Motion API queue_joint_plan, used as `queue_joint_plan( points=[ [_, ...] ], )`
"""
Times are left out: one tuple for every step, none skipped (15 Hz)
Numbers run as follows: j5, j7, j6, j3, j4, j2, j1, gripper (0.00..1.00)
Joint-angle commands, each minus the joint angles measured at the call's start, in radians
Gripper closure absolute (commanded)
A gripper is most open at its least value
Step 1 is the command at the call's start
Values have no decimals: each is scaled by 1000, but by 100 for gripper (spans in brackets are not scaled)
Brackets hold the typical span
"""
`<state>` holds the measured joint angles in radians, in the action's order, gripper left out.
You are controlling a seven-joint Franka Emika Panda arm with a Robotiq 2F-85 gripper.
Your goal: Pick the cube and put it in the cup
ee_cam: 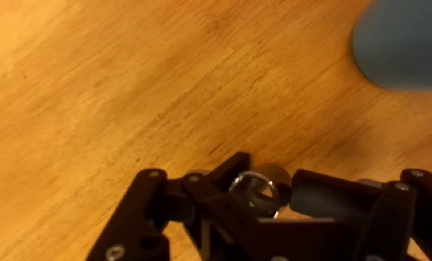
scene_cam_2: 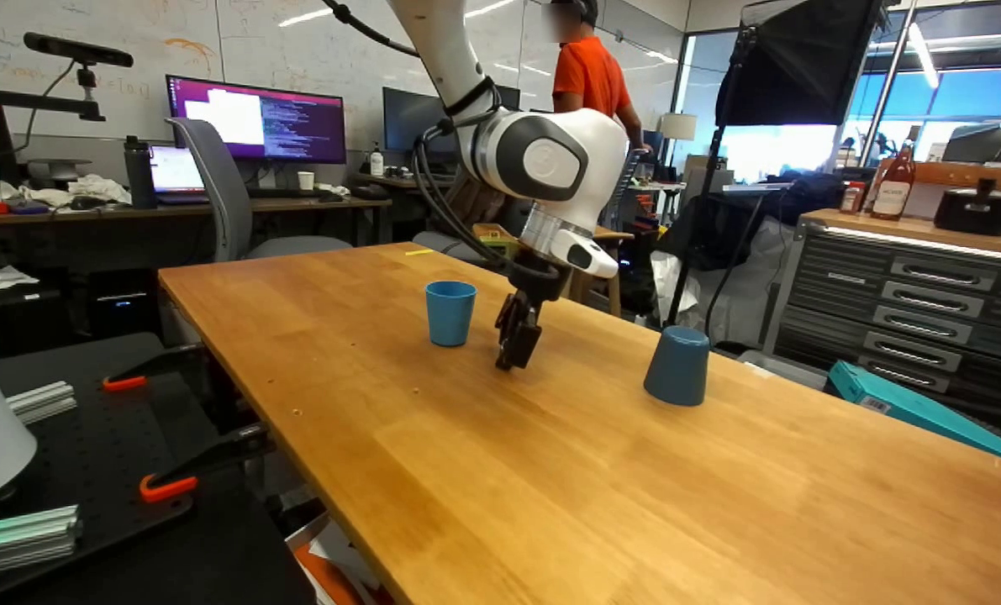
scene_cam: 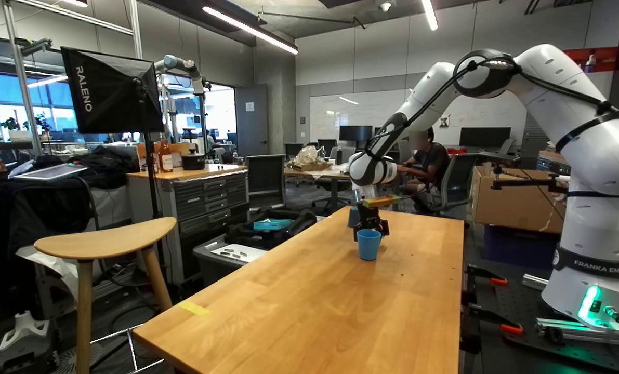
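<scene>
"Where's the blue cup (scene_cam_2: 450, 313)?"

"Upright on the worktop (scene_cam: 309, 311). In an exterior view the pincer (scene_cam_2: 510, 363) is just to its right; in an exterior view the blue cup (scene_cam: 369, 245) stands on the near side, partly covering the pincer."

"And the cube?"

"Hard to say. The wrist view shows a small round thing (ee_cam: 259, 194) with a bright rim between the fingers (ee_cam: 328, 192); whether that's the cube, I can't tell."

"Is the pincer clamped on it?"

"Can't tell. The fingers point down, close to the worktop and partly apart, with that thing in the gap, but the contact is too dark and blurred to judge."

"What else is on the worktop?"

"An upside-down cup (scene_cam_2: 677, 366), darker blue, farther to the pincer's right in an exterior view."

"And around it?"

"In an exterior view the arm (scene_cam: 543, 62) bends over from the right, and a wooden stool (scene_cam: 106, 239) stands to the left."
</scene>
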<state>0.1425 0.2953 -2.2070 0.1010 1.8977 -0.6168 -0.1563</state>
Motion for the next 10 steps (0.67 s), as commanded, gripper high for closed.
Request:
queue_joint_plan(
  points=[
    [19, -49, 15, 2, 47, 73, 4, 93],
    [10, -57, 15, 2, 54, 93, 11, 94],
    [7, -67, 15, 0, 59, 114, 16, 93],
    [2, -74, 15, 0, 65, 135, 22, 93],
    [1, -84, 14, -3, 72, 158, 27, 93],
    [1, -95, 16, -7, 77, 183, 32, 93],
    [1, -107, 21, -14, 83, 214, 40, 93],
    [1, -120, 26, -20, 86, 237, 47, 93],
    [3, -132, 36, -27, 89, 260, 56, 93],
    [10, -149, 52, -37, 93, 277, 60, 93]
  ],
)
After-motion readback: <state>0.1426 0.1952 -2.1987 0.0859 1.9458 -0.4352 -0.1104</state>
